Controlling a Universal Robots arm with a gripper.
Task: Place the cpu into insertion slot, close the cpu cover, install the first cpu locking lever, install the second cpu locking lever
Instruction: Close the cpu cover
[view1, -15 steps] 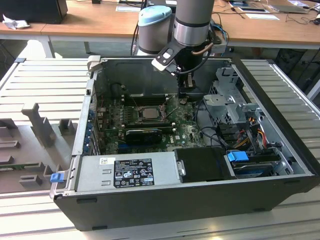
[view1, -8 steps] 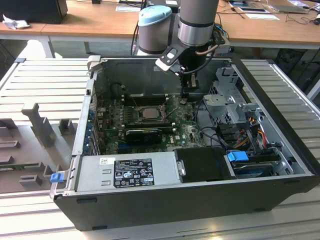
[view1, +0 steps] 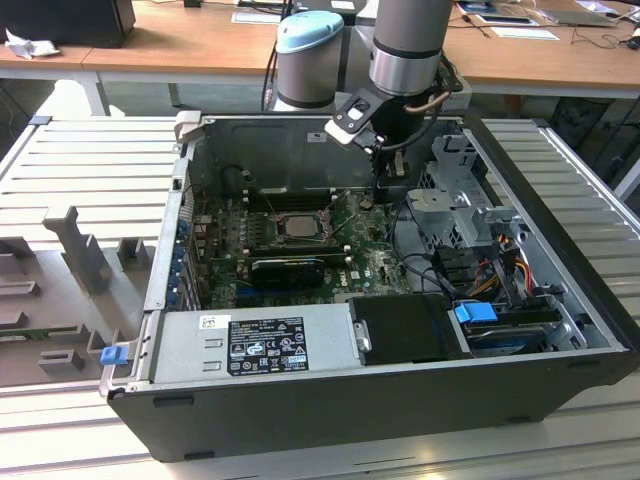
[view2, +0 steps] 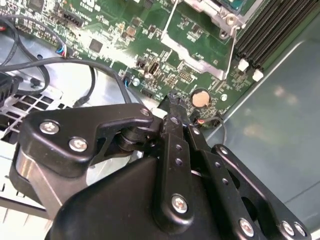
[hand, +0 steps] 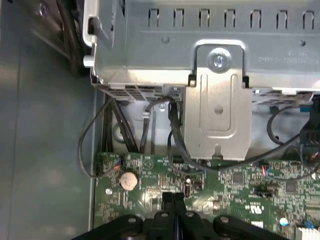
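In the exterior view the cpu (view1: 297, 226) shows its pale silvery face, lying in the insertion slot (view1: 300, 243) on the green board. The dull-metal cpu cover (view1: 274, 224) frames it. A corner of that cover (view2: 214, 19) appears in the second wrist view, with thin wire levers (view2: 167, 26) running along its sides. My gripper (view1: 373, 198) hangs low over the board, to the exterior view's right of the slot. Its black fingertips (hand: 172, 199) are pressed together, shut on nothing, close to a round coin battery (hand: 129, 180). Both wrist views show them together, as do the fingertips (view2: 172, 100).
A metal drive cage (view1: 455, 205) with black cables (hand: 175, 135) stands just beyond my gripper. The power supply (view1: 255, 342) fills the case's near side. Long black memory slots (view2: 267, 30) run beside the socket. The case wall (view1: 270, 150) rises behind.
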